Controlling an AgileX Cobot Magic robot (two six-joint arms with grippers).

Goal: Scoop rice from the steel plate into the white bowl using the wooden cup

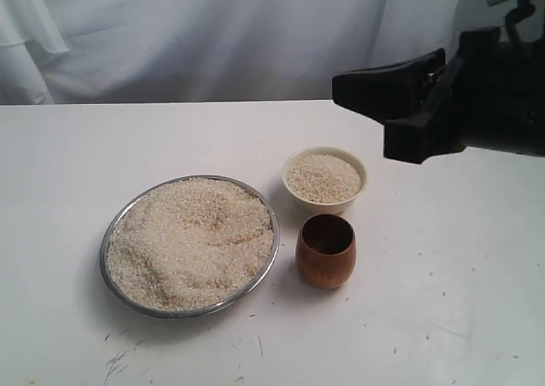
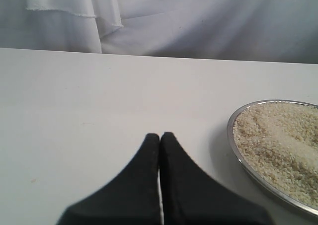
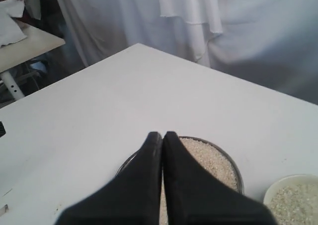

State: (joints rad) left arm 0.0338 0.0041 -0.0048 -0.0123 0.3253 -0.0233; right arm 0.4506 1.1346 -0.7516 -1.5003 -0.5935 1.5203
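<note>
The steel plate point(image 1: 103, 251) lies left of centre, heaped with rice point(image 1: 192, 241). To its right stands the white bowl point(image 1: 327, 207), holding rice of its own, and in front of the bowl the wooden cup point(image 1: 325, 262) stands upright, free of any gripper. My right gripper point(image 1: 341, 89) hangs high above the table, up and right of the bowl. It is shut and empty point(image 3: 162, 134), with the plate point(image 3: 236, 169) and the bowl point(image 3: 276, 184) below it. My left gripper point(image 2: 160, 135) is shut and empty over bare table, the plate point(image 2: 231, 131) off to one side. The exterior view does not show it.
A white cloth point(image 1: 213, 37) hangs behind the table point(image 1: 85, 147). In the right wrist view a second table point(image 3: 30, 43) stands beyond the table's far corner.
</note>
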